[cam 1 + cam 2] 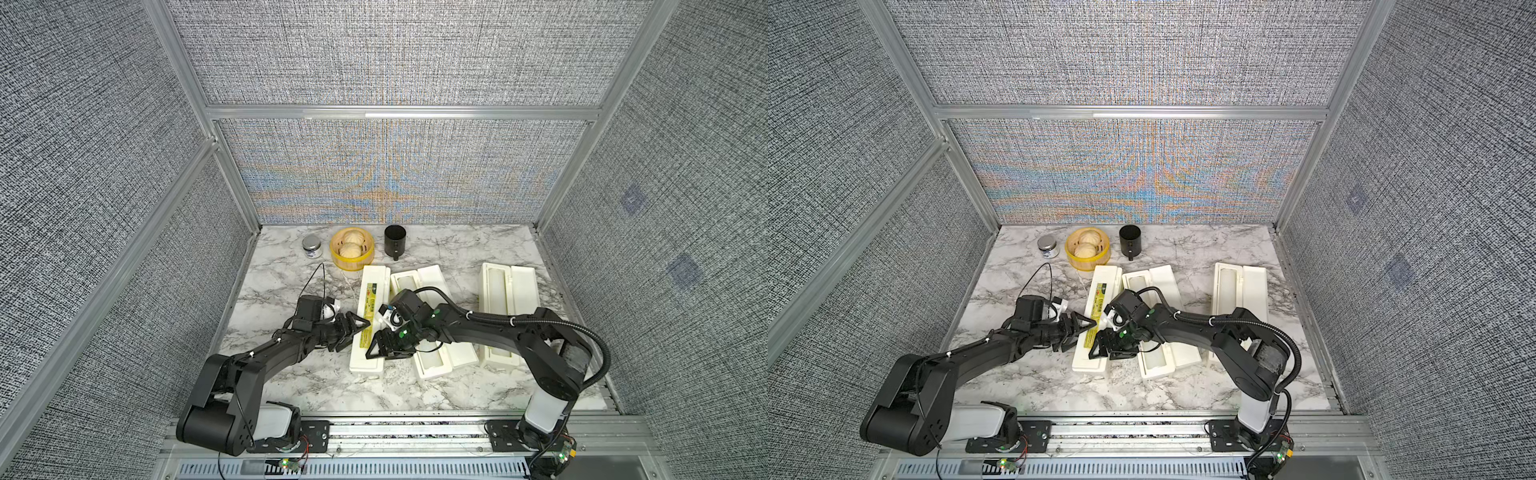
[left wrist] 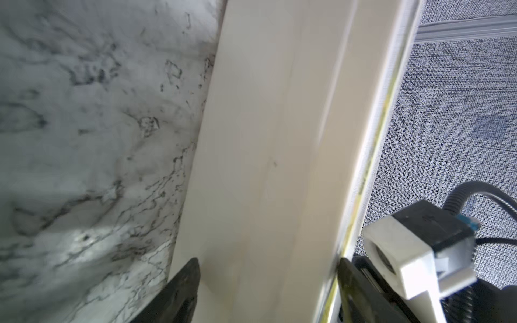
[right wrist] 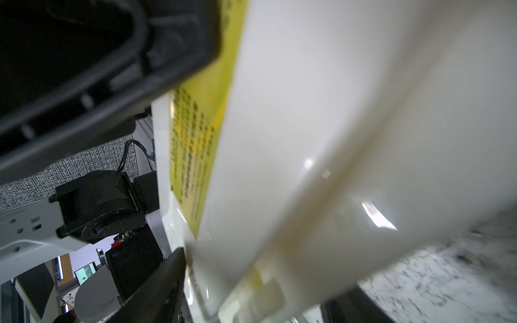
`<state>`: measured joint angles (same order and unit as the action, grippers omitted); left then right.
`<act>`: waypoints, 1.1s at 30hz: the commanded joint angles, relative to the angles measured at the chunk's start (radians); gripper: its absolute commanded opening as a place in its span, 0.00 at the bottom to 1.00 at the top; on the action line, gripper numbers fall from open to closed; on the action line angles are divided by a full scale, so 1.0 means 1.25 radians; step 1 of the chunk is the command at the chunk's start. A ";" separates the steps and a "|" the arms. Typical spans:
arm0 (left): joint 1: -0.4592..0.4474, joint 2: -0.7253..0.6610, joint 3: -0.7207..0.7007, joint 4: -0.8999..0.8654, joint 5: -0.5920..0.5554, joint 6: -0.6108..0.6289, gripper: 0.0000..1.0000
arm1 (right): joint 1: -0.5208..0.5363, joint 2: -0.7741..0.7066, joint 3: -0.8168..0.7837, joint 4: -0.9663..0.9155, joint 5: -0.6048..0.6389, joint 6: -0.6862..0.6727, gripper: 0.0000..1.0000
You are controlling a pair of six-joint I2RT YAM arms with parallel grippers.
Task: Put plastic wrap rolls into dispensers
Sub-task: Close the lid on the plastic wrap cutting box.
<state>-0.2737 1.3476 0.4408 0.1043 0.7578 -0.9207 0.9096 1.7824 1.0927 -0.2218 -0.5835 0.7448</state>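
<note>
Top views show, lower centre, the left end effector [image 1: 359, 332] spanning the closed dispenser [image 1: 371, 286] from its left wall, apparently not gripping it. The box's long axis runs up-frame. The right end effector [image 1: 384, 353] straddles the opposite wall; whether it clamps cannot be told. Rightward, the middle dispenser [image 1: 430, 276] and right dispenser [image 1: 521, 291] lie open, each holding a plastic wrap roll [image 1: 496, 291]. Bare tabletop [image 1: 291, 374] lies lower left.

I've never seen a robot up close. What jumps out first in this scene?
The left gripper and right gripper meet from opposite sides at the closed dispenser with the yellow-green label, left of centre; the left one is open. Beside it the middle dispenser and the third dispenser lie open, each seemingly with a roll inside. A yellow steamer with buns stands at the back.
</note>
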 commanded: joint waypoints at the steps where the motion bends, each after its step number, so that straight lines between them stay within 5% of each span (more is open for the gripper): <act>1: -0.008 -0.017 -0.017 -0.158 -0.016 -0.016 0.74 | -0.002 0.009 -0.002 -0.018 0.106 -0.026 0.68; 9: -0.018 -0.100 -0.090 -0.179 -0.016 -0.059 0.74 | -0.013 0.049 0.036 -0.012 0.126 -0.004 0.59; 15: -0.018 -0.096 -0.075 -0.207 -0.023 -0.040 0.74 | -0.023 0.047 0.099 -0.134 0.208 -0.055 0.74; 23: -0.009 -0.003 0.086 -0.338 -0.071 0.092 0.75 | -0.084 0.072 0.177 -0.209 0.305 -0.062 0.80; 33: 0.061 0.247 0.321 -0.332 -0.076 0.201 0.74 | -0.148 0.189 0.324 -0.189 0.307 -0.084 0.80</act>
<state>-0.2119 1.5925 0.7910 -0.2295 0.7776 -0.7219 0.7441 1.9789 1.4654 -0.3916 -0.2817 0.6674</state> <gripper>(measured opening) 0.744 0.802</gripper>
